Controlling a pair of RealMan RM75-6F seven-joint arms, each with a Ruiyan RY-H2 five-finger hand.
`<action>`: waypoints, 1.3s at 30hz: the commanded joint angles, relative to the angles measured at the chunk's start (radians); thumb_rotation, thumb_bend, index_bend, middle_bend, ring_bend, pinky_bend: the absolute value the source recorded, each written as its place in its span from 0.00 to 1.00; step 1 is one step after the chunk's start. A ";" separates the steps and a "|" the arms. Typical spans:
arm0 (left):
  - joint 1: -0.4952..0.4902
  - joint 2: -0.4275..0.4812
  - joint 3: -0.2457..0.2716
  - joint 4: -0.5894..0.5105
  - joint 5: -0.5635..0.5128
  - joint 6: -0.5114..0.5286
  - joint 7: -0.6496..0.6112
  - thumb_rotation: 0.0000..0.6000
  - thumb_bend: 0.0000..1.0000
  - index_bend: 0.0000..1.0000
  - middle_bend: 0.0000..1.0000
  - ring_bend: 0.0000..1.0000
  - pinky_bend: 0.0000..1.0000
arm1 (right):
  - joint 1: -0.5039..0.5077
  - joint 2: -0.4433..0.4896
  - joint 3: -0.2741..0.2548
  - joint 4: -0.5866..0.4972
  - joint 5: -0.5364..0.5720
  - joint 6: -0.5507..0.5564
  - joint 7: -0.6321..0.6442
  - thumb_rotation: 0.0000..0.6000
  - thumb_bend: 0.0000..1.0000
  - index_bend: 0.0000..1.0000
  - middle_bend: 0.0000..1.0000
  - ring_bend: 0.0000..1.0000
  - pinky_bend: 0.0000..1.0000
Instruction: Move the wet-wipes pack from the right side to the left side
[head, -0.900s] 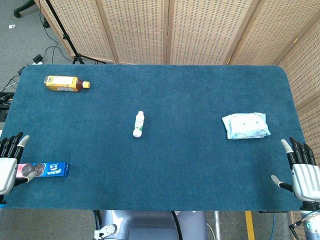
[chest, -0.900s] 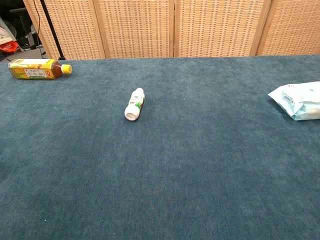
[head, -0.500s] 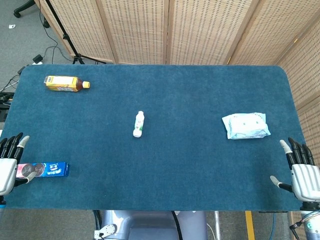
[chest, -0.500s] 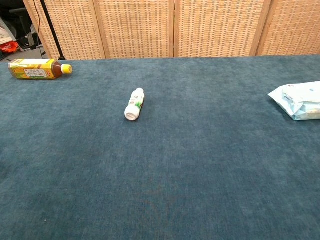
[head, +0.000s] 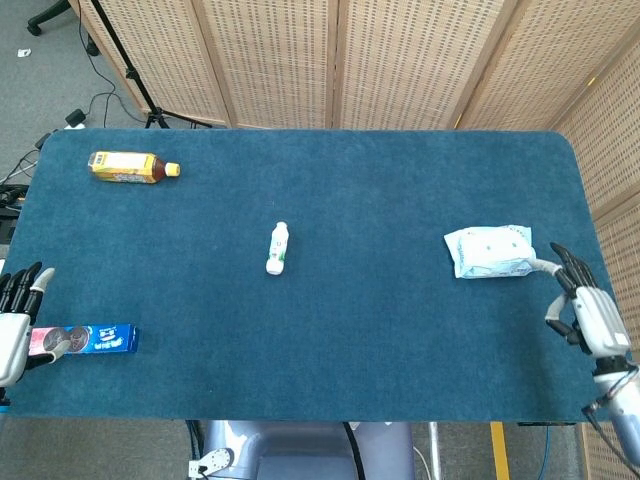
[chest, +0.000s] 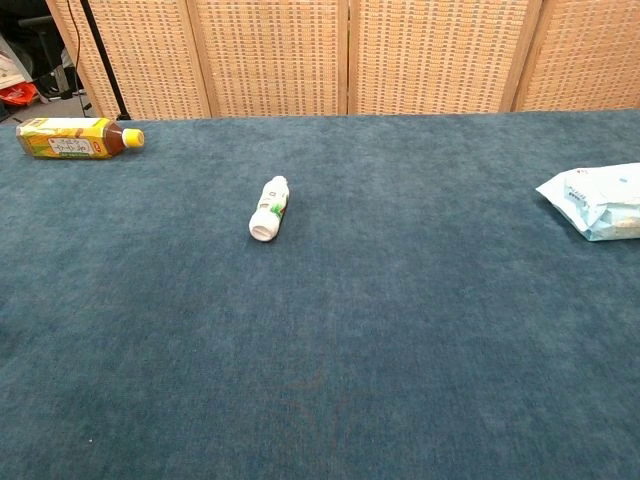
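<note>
My right hand (head: 585, 312) hangs at the right edge of the blue surface (head: 380, 200), its fingers (head: 562, 262) spread and holding nothing. One slim fingertip reaches toward the wet-wipes pack (head: 490, 250), close to its near right corner; I cannot tell whether it touches. The pack lies flat on the right side of the surface, and in the chest view it shows at the right border (chest: 598, 200).

My left hand (head: 14, 322) sits at the left edge, fingers loose and apart, nothing grasped. Just beside it lies a blue cookie pack (head: 88, 340), its end close to my thumb.

A small white bottle (head: 277, 247) lies on its side near the middle of the surface. A yellow-labelled tea bottle (head: 132, 166) lies on its side at the far left corner.
</note>
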 joint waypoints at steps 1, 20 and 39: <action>-0.003 -0.001 0.000 -0.003 -0.004 -0.007 0.004 1.00 0.00 0.00 0.00 0.00 0.00 | 0.148 -0.010 0.058 0.149 0.064 -0.222 0.227 1.00 1.00 0.31 0.15 0.03 0.05; -0.001 0.000 -0.008 0.000 -0.028 -0.010 -0.007 1.00 0.00 0.00 0.00 0.00 0.00 | 0.380 -0.133 0.086 0.468 0.225 -0.759 0.367 1.00 1.00 0.32 0.22 0.08 0.17; -0.003 -0.007 -0.013 0.003 -0.043 -0.014 0.004 1.00 0.00 0.00 0.00 0.00 0.00 | 0.450 -0.270 0.068 0.635 0.224 -0.942 0.309 1.00 1.00 0.26 0.15 0.07 0.17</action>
